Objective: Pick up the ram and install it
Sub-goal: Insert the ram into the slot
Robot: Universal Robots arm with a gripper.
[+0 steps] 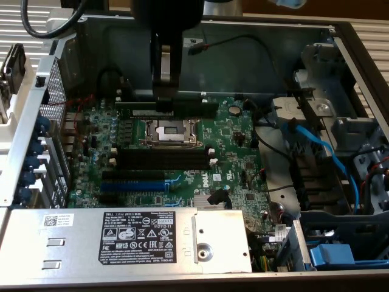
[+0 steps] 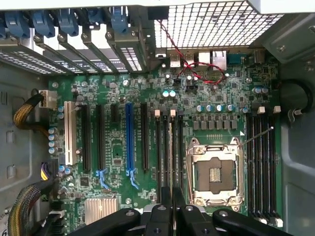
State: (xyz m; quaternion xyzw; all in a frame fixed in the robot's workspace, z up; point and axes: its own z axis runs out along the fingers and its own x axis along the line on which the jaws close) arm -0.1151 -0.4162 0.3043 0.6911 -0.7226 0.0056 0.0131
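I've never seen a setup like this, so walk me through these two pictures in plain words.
This is an open computer case with its green main board inside. One picture looks in from outside; the other comes from a camera on the robot arm's wrist, looking down at the board. The dark claw is the arm's gripper, closed on the memory stick, a long narrow dark card, at the slots beside the square metal processor socket. Whether it is pushed in, I cannot tell.

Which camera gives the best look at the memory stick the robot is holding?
The exterior view: the ram shows side-on, nearly its whole length, gripped at the middle by the gripper. The wrist view looks down on it edge-on, so it is just a thin line.
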